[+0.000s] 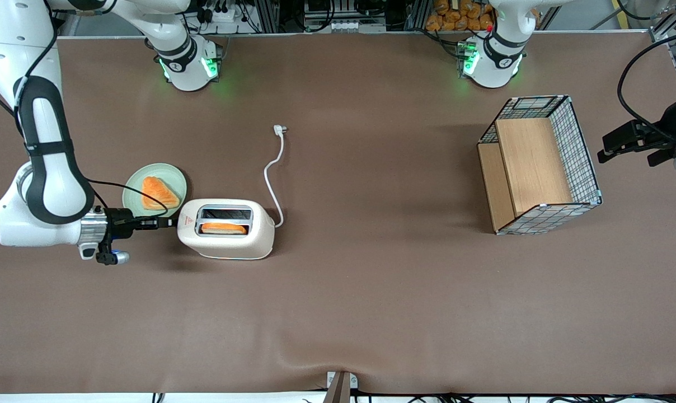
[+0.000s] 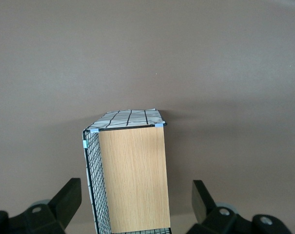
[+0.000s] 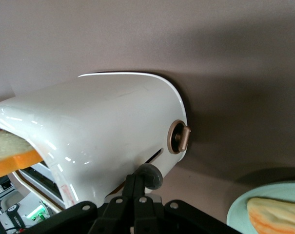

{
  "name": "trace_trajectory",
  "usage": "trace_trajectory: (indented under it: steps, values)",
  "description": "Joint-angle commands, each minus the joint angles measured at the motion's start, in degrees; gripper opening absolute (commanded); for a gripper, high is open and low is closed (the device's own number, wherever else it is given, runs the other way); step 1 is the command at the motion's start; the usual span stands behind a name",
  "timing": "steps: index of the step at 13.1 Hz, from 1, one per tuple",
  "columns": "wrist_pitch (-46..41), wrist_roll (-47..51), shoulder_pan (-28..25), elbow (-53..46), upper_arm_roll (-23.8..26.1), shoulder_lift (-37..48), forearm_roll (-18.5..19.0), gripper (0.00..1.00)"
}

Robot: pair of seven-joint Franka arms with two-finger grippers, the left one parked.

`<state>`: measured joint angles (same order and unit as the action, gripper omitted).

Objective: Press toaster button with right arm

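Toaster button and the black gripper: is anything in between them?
No. In the right wrist view the gripper has its shut fingertips right at the grey toaster button, with nothing between. The front view shows it at the toaster's narrow end.

Even overhead light, soft shadows (glare on toaster [image 3: 103, 131]).

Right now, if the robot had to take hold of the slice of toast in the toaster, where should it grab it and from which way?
Probably from straight above, by the slice's top edge: only that edge shows above the toaster slot. The gripper, fingers shut, is at the toaster's narrow end, at the grey button.
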<state>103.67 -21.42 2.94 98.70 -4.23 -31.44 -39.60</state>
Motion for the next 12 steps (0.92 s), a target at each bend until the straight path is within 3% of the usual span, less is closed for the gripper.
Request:
trace_trajectory:
  steps: [1,8,12]
  values:
    - [0.13,-2.13,1.37,-0.44,0.71,-1.43,-1.97,0.00]
    - [0.39,-8.10,2.07,-0.52,0.71,-5.56,-6.71,0.00]
    - [2.76,-9.25,1.99,-0.44,0.71,-6.79,-7.16,0.00]
